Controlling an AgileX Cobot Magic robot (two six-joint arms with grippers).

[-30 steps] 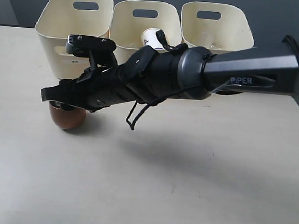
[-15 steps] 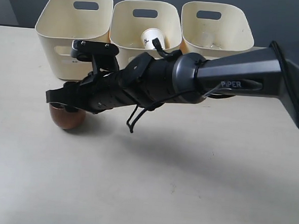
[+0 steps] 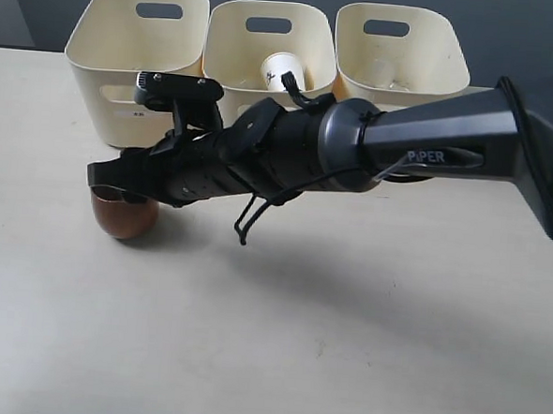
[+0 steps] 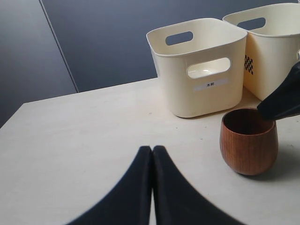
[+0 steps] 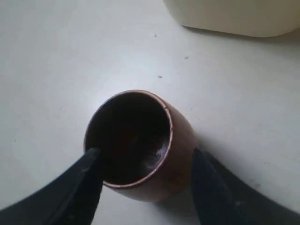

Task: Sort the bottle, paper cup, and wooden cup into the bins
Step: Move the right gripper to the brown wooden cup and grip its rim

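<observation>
Wooden cup (image 4: 249, 142): reddish-brown wood, grain visible, satin sheen outside, dark inside with a dull scuffed patch seen in the right wrist view. Bins (image 4: 198, 65): cream plastic, smooth, semi-matt; small white label stuck on the front. Paper cup (image 3: 282, 73): white matt paper. Right gripper (image 5: 143, 180) and left gripper (image 4: 152, 154): black, matt. Arm housing (image 3: 450, 133): dark grey, smooth, slight gloss. Table (image 3: 343, 342): pale, matt, faintly speckled.

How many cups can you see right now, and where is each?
2. The wooden cup stands on the table before the left bin, under the right tool. The paper cup sits in the middle bin.
</observation>
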